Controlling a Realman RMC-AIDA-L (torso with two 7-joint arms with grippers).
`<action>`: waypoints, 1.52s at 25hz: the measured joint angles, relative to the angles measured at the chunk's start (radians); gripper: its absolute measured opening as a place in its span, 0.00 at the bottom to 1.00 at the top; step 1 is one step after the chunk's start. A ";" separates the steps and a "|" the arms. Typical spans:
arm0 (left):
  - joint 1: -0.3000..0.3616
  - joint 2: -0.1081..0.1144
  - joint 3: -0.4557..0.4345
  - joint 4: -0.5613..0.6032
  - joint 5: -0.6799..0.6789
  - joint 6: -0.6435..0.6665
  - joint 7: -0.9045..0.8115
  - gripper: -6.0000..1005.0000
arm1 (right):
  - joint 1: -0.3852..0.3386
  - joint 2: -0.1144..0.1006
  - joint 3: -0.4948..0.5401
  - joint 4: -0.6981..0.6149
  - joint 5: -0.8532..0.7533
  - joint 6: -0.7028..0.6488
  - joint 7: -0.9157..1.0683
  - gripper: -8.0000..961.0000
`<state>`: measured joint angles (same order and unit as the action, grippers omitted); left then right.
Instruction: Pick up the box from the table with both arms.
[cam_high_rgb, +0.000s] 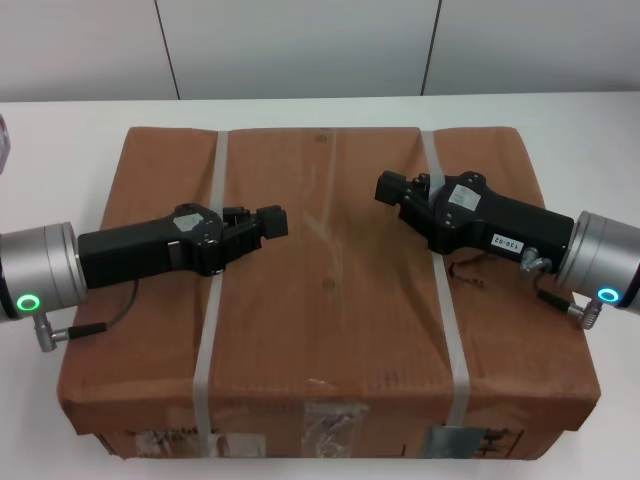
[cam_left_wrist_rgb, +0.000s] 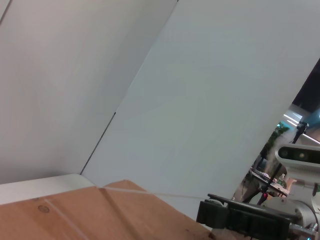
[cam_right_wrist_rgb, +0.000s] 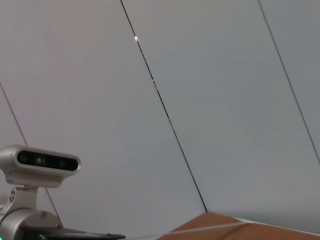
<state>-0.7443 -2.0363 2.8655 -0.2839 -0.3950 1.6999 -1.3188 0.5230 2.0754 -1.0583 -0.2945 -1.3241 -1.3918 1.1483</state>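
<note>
While the box (cam_high_rgb: 330, 300) sits flat on the white worktop (cam_high_rgb: 560, 115), we find the left claw (cam_high_rgb: 268, 222) and right claw (cam_high_rgb: 392, 186) poised above its top, facing inward, presumably because it is too wide to pinch; both are nearly closed.

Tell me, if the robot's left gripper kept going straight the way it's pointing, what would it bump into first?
Probably the right gripper. The left gripper points across the top of the box toward it, with only bare box top between them. Their heights are hard to judge, so it might slip past.
</note>
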 joint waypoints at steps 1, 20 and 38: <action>0.001 0.000 0.000 0.000 0.000 0.000 0.000 0.10 | 0.000 0.000 0.000 0.000 0.000 0.000 0.000 0.10; 0.003 -0.001 0.000 0.000 -0.003 0.000 0.005 0.10 | 0.000 0.000 0.000 0.000 0.001 0.000 -0.001 0.03; 0.004 -0.002 0.000 0.002 -0.003 0.000 0.007 0.10 | 0.000 0.000 0.000 0.000 0.001 0.000 -0.003 0.03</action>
<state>-0.7401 -2.0385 2.8654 -0.2815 -0.3979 1.7000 -1.3116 0.5230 2.0754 -1.0584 -0.2944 -1.3235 -1.3918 1.1458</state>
